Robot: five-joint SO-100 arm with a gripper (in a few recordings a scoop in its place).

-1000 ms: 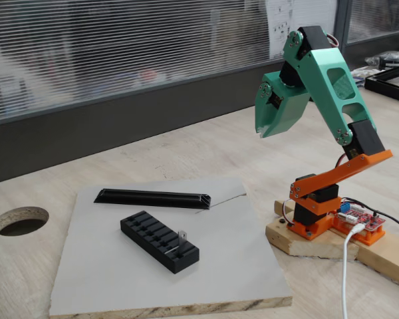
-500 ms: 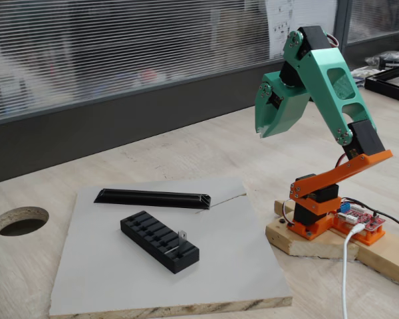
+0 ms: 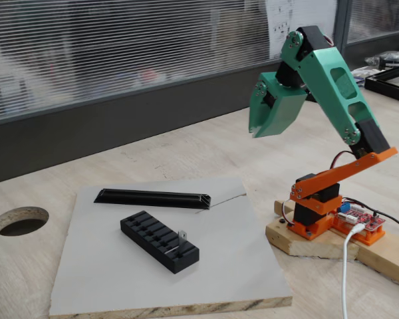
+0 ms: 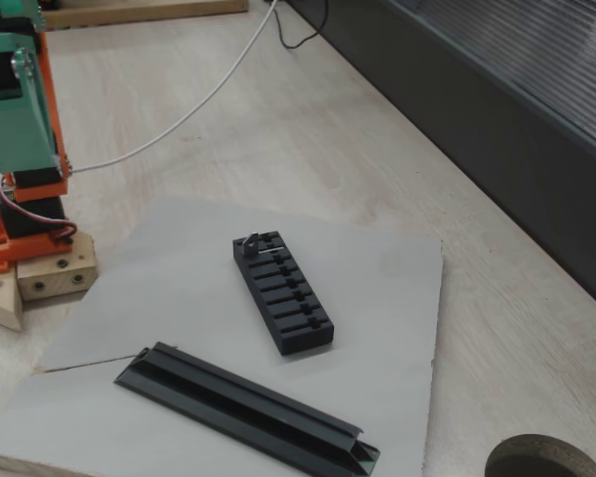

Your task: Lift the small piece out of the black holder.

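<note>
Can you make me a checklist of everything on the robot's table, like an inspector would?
Surface: pale wooden table with a round hole in it; a grey board lies on top.
Job's things: the black holder lies on the grey board; the small piece stands in a slot near one end of it.
Clutter: a long black bar lies on the board beside the holder, apart from it.
Gripper: the green gripper hangs high above the table, off to the side of the board, holding nothing; fingers look closed.
Cables: a white cable runs across the table to the arm's base.
Surroundings: window blinds behind the table.
</note>
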